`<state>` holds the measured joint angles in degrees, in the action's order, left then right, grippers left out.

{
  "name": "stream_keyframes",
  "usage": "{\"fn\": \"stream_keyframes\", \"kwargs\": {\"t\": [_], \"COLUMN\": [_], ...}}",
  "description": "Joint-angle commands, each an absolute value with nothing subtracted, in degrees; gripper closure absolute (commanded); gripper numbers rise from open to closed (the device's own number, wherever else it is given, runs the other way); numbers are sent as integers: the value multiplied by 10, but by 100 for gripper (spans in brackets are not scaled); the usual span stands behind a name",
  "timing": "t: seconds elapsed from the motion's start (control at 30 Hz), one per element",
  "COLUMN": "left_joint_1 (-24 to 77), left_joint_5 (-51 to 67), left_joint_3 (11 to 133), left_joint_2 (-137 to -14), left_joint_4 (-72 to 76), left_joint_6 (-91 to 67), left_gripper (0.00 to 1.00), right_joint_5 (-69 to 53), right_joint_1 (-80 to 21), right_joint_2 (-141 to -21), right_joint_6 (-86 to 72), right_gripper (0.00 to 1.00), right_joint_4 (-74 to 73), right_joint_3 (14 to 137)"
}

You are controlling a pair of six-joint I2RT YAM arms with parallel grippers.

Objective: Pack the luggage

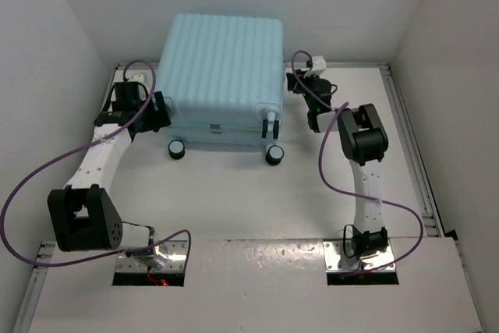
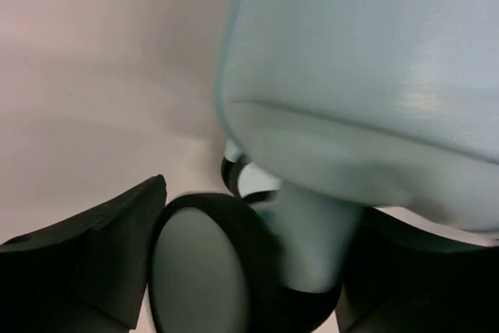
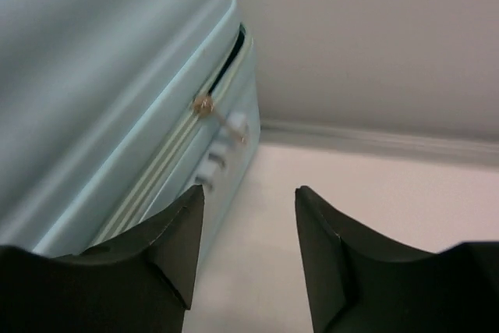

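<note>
step, likely: finishing the zip | luggage (image 1: pixel 222 68) lies closed, flat on bench (image 1: pixel 234 200), wheels nearest | left claw (image 1: pixel 160 111) spread wide about a caster (image 2: pixel 203 263), grip unclear | right claw (image 3: pixel 248 200) parted, empty, near zip pull (image 3: pixel 207 105) | next: pinch pull, draw along seam

And there's the luggage (image 1: pixel 224 68), a big pale aqua hard-shell case with a ribbed shell, lying flat on its broad side toward the far end of the counter (image 1: pixel 234 208), well back from the counter's near edge. Its black caster wheels (image 1: pixel 177 149) stick out from the side facing the counter's near edge, one of them looming large and blurred in the left wrist view. Along the side seam the two halves sit together, but look, the zip shows a dark gap at its far end, a small brass-coloured zip pull (image 3: pixel 204 104) resting just below it.
</note>
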<state>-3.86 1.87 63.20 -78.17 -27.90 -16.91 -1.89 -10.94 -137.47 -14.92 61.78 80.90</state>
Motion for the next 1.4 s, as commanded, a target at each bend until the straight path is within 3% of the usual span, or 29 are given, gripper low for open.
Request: {"fn": "stream_keyframes", "kwargs": {"t": [0.0, 0.07, 0.1, 0.13, 0.27, 0.6, 0.77, 0.9, 1.03, 1.1, 1.17, 1.3, 1.37], "left_joint_1": [-77, -72, -72, -72, -72, -72, -121, -184, -232, -256, -272, -301, -309], "left_joint_5": [-48, -6, 5, 31, 63, 4, 10, 63, 95, 100, 100, 83, 83], "left_joint_3": [603, 609, 614, 621, 635, 710, 699, 666, 672, 693, 699, 706, 691], "left_joint_2": [-766, -738, -714, -701, -641, -587, -592, -622, -663, -669, -685, -713, -724], "left_joint_4": [-290, -273, -259, -252, -234, -360, -426, -432, -410, -396, -382, -376, -369], "left_joint_6": [-177, -162, -154, -149, -137, -123, -114, -150, -168, -163, -163, -187, -201], "left_gripper": [17, 7, 5, 4, 1, 0, 0, 0, 0, 0, 0, 0, 1], "right_joint_5": [-47, -60, -67, -79, -174, -260, -283, -312, -312, -251, -212, -124, -106], "right_joint_1": [-102, -101, -105, -101, -111, -252, -344, -481, -550, -527, -499, -304, -195], "right_joint_2": [-1253, -1191, -1178, -1154, -1114, -1115, -1063, -1038, -1026, -998, -954, -910, -943], "right_joint_6": [-179, -187, -200, -208, -254, -302, -320, -302, -274, -266, -270, -295, -345], "right_gripper": [48, 53, 58, 69, 77, 77, 76, 74, 68, 61, 61, 61, 63], "right_joint_4": [708, 716, 712, 698, 656, 622, 657, 699, 722, 723, 715, 599, 545], "right_joint_3": [695, 629, 590, 558, 504, 488, 461, 458, 472, 447, 405, 410, 500]}}
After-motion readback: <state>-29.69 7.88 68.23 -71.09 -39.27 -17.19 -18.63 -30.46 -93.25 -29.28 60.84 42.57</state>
